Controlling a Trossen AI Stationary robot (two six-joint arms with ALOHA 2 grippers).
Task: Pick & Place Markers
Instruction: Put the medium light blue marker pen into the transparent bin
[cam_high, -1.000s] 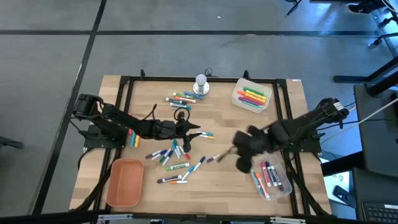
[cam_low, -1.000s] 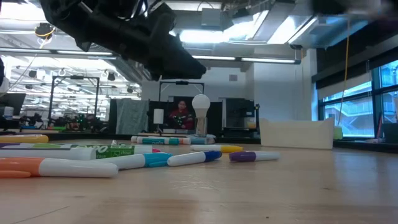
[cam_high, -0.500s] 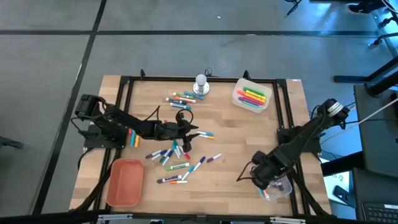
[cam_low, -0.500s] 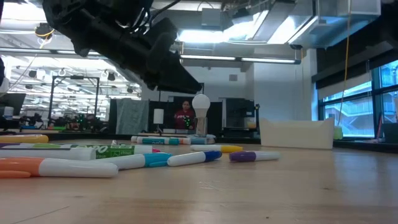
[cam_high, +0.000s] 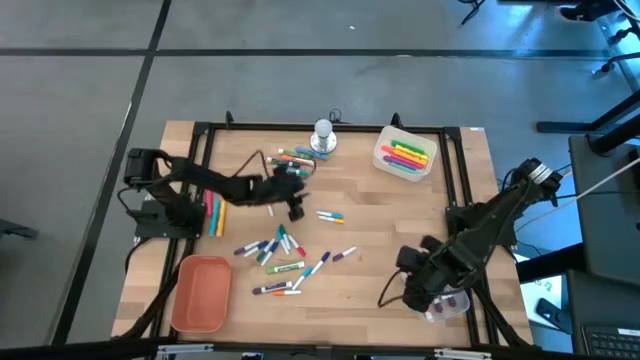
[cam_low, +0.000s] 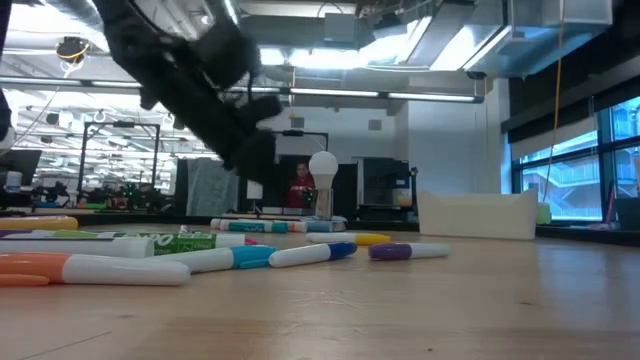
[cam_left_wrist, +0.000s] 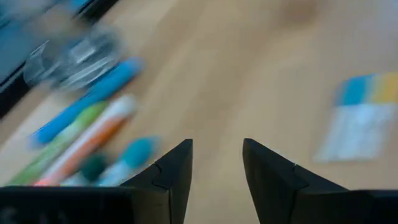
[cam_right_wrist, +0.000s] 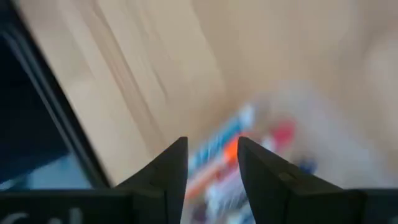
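High view: markers (cam_high: 280, 252) are scattered at the lower centre of the table (cam_high: 370, 215).

The right gripper (cam_high: 420, 290) is seen low at the right, above a clear tray (cam_high: 452, 305) of markers, fingers slightly parted, nothing held. The left gripper (cam_high: 293, 205) is placed higher, left of centre, parted and empty. More markers are kept in a tub (cam_high: 405, 153) at upper right.
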